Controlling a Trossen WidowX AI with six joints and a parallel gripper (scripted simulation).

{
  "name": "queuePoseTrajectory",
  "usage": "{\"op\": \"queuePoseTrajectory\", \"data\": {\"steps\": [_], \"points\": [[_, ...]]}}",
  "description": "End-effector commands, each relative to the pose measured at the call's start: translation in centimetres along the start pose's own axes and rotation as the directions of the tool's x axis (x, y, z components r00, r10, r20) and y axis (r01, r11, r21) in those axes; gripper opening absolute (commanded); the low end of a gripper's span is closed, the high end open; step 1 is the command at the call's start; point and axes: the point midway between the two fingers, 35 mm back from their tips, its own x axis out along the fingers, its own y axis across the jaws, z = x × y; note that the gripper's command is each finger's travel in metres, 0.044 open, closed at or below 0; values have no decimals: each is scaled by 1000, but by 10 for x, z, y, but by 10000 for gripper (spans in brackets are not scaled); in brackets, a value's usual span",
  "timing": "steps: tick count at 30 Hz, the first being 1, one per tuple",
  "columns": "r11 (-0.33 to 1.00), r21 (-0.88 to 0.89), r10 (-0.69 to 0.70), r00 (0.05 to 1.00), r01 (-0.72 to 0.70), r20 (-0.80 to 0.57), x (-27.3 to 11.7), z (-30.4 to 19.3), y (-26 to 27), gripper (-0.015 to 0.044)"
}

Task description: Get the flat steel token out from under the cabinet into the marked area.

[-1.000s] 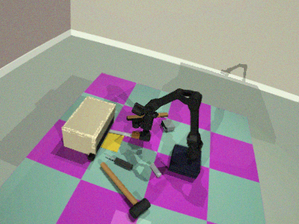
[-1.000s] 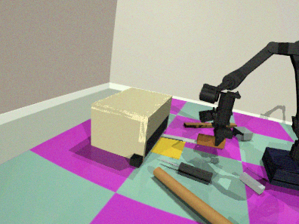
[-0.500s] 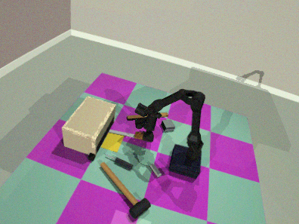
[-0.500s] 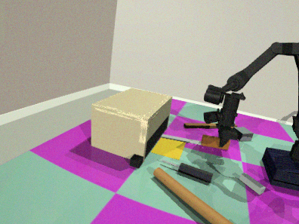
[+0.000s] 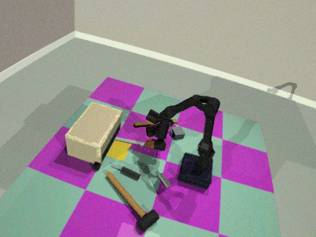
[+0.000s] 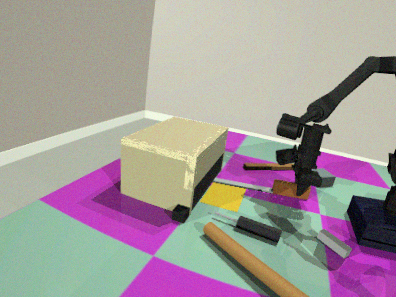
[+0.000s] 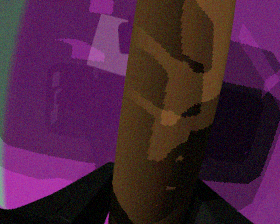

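Note:
My gripper (image 5: pixel 159 144) (image 6: pixel 301 191) (image 7: pixel 150 177) is shut on the wooden handle (image 5: pixel 149 144) (image 6: pixel 285 188) (image 7: pixel 170 100) of a tool, low over the table. The tool's long thin metal blade (image 5: pixel 133 142) (image 6: pixel 250 185) points at the cabinet's open bottom front; I cannot tell whether its tip is under the cabinet. The cream cabinet (image 5: pixel 93 120) (image 6: pixel 155 174) stands at the left in the top and exterior views. The yellow marked area (image 5: pixel 119 152) (image 6: pixel 223 198) lies in front of it, beside the blade. The steel token is not visible in any view.
A mallet (image 5: pixel 128 195) (image 6: pixel 255 259) and a dark-handled screwdriver (image 5: pixel 130 173) (image 6: pixel 258 230) lie nearer the cameras. A light grey block (image 5: pixel 163 180) (image 6: pixel 334 244) lies near the arm's base. Behind the gripper are a grey block (image 5: pixel 177 133) (image 6: pixel 324 179) and another wooden-handled item (image 5: pixel 143 124) (image 6: pixel 267 167).

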Motion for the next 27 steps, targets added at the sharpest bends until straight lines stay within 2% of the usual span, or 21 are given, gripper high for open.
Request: {"op": "queuePoseTrajectory", "data": {"steps": [1,27], "points": [[1000,-5,0,1000,0,-2,1,-7,0,0],[1000,-5,0,1000,0,-5,1,-43,-1,0]]}}
